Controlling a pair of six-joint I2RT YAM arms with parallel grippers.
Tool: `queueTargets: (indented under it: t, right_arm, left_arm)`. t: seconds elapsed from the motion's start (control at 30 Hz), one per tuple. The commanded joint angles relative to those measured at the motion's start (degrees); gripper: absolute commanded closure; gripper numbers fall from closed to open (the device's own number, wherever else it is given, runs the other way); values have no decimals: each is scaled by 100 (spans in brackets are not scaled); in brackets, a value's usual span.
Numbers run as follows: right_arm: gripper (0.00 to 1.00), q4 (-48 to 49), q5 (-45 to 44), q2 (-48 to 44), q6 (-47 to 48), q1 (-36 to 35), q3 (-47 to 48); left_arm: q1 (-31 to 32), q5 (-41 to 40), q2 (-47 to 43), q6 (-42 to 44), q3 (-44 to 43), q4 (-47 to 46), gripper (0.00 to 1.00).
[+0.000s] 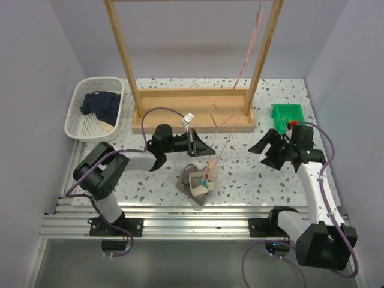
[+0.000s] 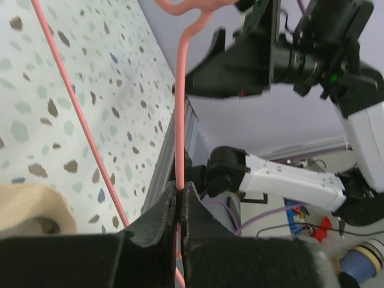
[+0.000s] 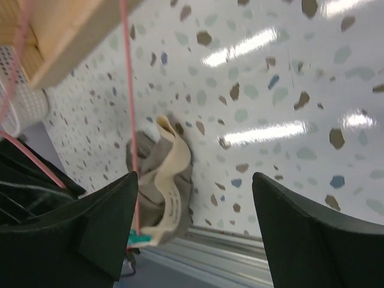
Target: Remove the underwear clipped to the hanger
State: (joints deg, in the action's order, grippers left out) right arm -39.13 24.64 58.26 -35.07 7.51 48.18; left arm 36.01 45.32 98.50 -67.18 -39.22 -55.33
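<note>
Left gripper is pinching the pink hanger wire; right gripper is hovering spread open near the grey underwear lying on the table.

The pink hanger and wooden rack run past the overhead view's upper edge, tops unseen.

Table glossy, speckled; rack bare wood; basket white plastic mesh; briefs matt cloth; hanger smooth pink.
</note>
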Motion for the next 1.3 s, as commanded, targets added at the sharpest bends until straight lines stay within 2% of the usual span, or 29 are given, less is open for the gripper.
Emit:
queueTargets:
  t: [0.0,0.03,0.13,0.23,0.33,0.47,0.5,0.53,0.6,0.7,0.87,1.1,1.27]
  right_arm:
    - [20,-691,506,-323,457,-109,-291]
    - [19,-718,550,-376,457,-118,-353]
    - [18,-788,489,-543,475,-136,-529]
    - [16,-824,533,-561,518,-136,-608]
    - [16,-868,611,-518,563,-153,-582]
    - [15,-938,761,-430,633,-179,-494]
    - [15,-929,874,-386,650,-197,-503]
    - [14,-938,928,-359,659,-223,-520]
    - [14,-912,1094,-315,721,-258,-564]
    - [13,-920,1218,-263,887,-355,-635]
    - [12,-912,1534,-271,958,-636,-748]
    - [18,-1061,1878,-297,827,-1198,-1118]
    - [15,-947,1921,-447,388,-1445,-1601]
  left_arm:
    - [-24,-365,90,666,-944,956,100]
    - [-24,-505,152,941,-1565,2198,100]
    - [29,-700,608,1523,-2656,3489,100]
    - [178,-831,934,1778,-3317,4264,100]
    - [310,-885,961,1805,-3286,4565,100]
    - [494,-911,348,1700,-2347,4313,100]
    - [547,-894,215,1508,-1848,4146,100]
    - [574,-885,83,1401,-1609,3744,100]
    - [653,-902,-242,1164,-1082,3513,100]
    - [784,-964,-585,979,-650,3135,100]
    - [952,-1095,-911,882,-367,2958,100]
    - [996,-1218,-920,733,-95,2660,100]
    - [1092,-1219,-754,373,344,1729,100]
